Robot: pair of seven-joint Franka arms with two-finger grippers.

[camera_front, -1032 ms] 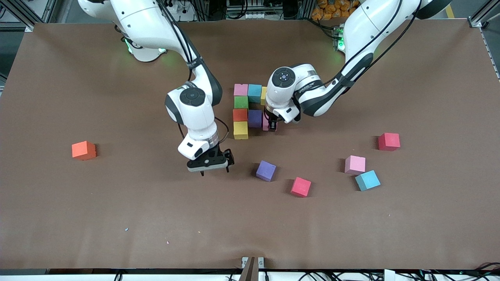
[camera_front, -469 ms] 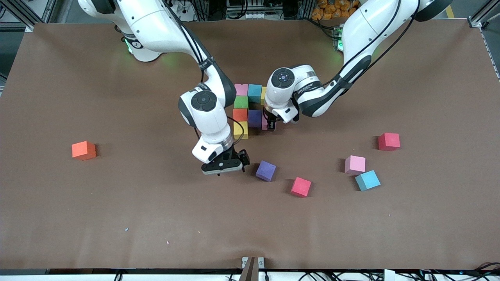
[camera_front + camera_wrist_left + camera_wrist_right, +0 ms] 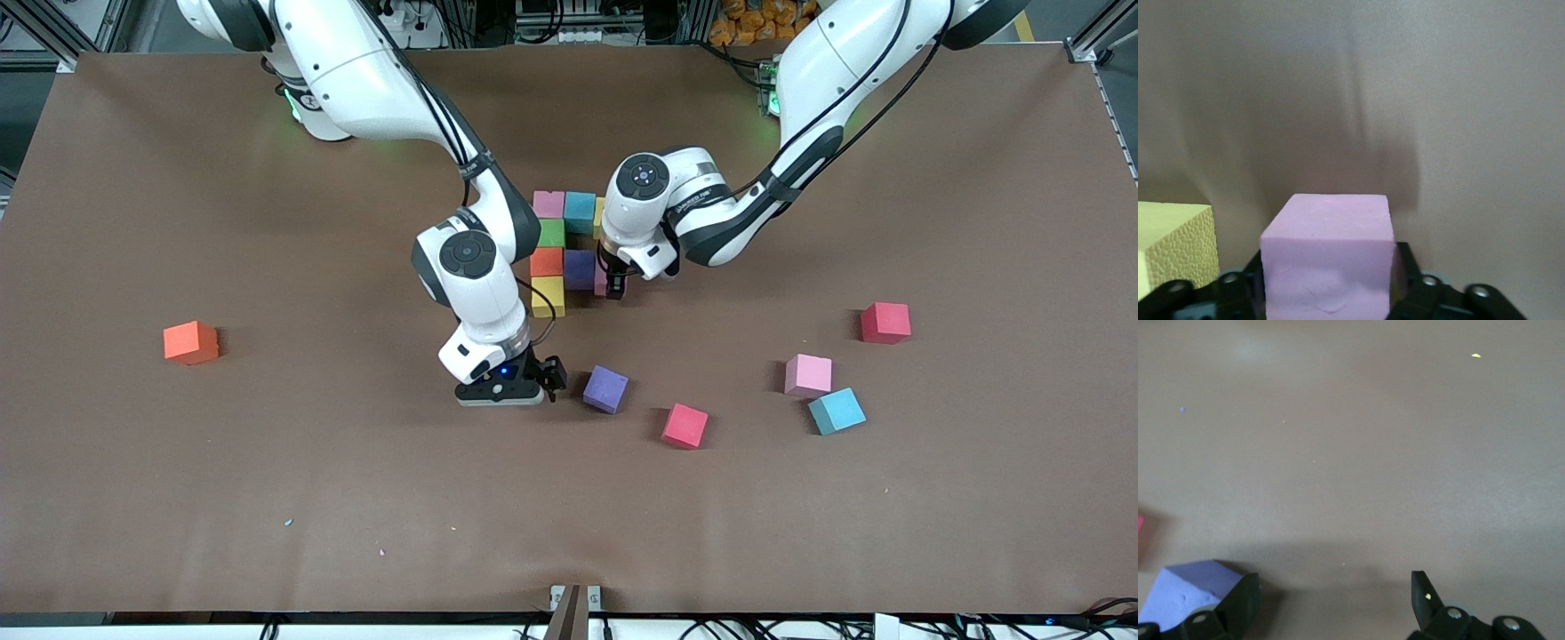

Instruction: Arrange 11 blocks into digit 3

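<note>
Since a second ago the right gripper [image 3: 520,384] has swung toward the loose purple block [image 3: 606,388] and come down a little, still well above the table [image 3: 267,462] near it; the left gripper [image 3: 615,286] has barely shifted. Left to right in the front view: a lone orange block [image 3: 190,342], the right arm bent down, the built cluster [image 3: 558,258] of blocks, the left arm reaching in low from its base. The right wrist view shows fingers [image 3: 1238,603] spread with bare table between them, the purple block at one finger. The left wrist view shows a pink block [image 3: 1328,263] between that gripper's fingers – gripped or just released, cannot tell – beside a yellow block [image 3: 1171,243].
</note>
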